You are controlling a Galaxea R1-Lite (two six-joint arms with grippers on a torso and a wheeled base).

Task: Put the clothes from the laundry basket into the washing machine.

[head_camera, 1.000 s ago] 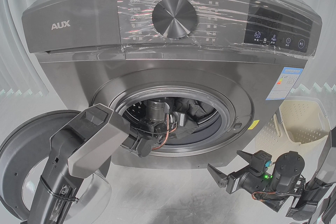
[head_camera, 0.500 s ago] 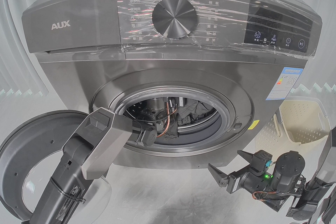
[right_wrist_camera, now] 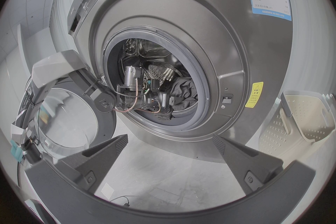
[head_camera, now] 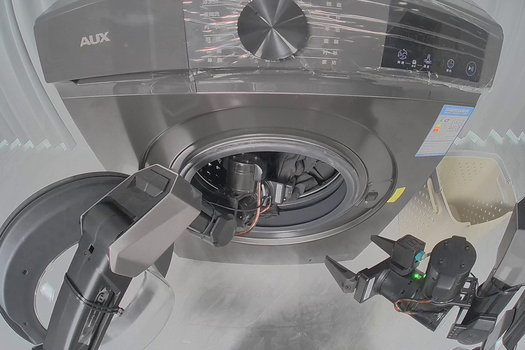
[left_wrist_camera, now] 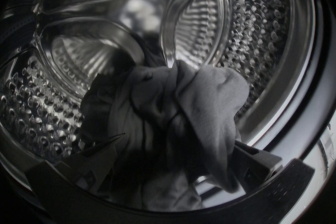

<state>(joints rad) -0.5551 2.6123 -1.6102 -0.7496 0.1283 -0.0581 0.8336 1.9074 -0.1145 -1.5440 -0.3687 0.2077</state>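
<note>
Inside the drum [left_wrist_camera: 252,25] of the washer [head_camera: 273,110], the left gripper [left_wrist_camera: 180,141] sits past the door seal. Its jaws are spread wide, and a bunch of grey clothes [left_wrist_camera: 196,102] lies between them and drapes over one side. Nothing is pinched, so the cloth is loose, not gripped. The arm reaches this deep, I judge, so that the cloth lands well back from the rim and cannot trail out over the seal. The door [head_camera: 38,236] hangs swung aside on the robot's left, leaving the opening free for the arm. The right gripper [right_wrist_camera: 169,138] hangs low in front of the washer, jaws wide open and empty. It is near the basket [head_camera: 481,187], which stands just beside the machine on the right, a sensible ready post for another pick. The basket walls that show are bare, so little may remain to move.
</note>
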